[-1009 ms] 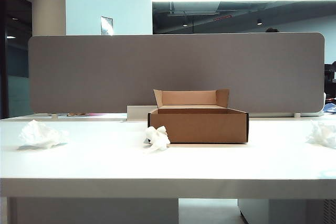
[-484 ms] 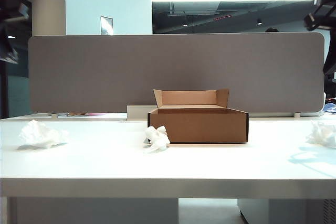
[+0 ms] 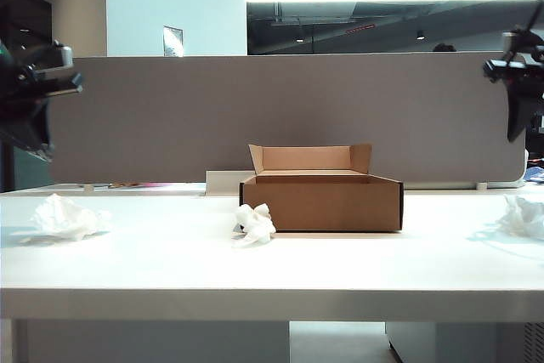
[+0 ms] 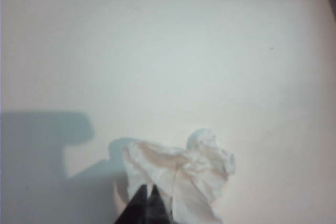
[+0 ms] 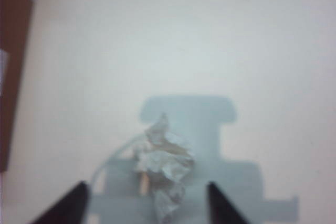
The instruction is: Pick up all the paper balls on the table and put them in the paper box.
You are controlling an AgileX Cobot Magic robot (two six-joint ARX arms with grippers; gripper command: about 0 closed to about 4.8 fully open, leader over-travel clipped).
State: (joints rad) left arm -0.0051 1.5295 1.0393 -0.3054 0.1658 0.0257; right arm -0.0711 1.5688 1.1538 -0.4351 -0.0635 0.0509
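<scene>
Both claws hover above balls.
You see left claw (image 4: pixel 146 205) closed over one ball (image 4: pixel 181 171), right claw (image 5: pixel 144 203) wide over another ball (image 5: pixel 164 163).

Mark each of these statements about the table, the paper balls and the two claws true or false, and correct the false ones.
1. All three paper balls lie on the table. True: left paper ball, middle paper ball, right paper ball.
2. The paper box holds a ball. False: none shows inside it.
3. The left claw is open. False: its fingers are together.
4. The right claw is spread above a ball. True.
5. The middle ball lies right of the box. False: by its left front corner.
</scene>
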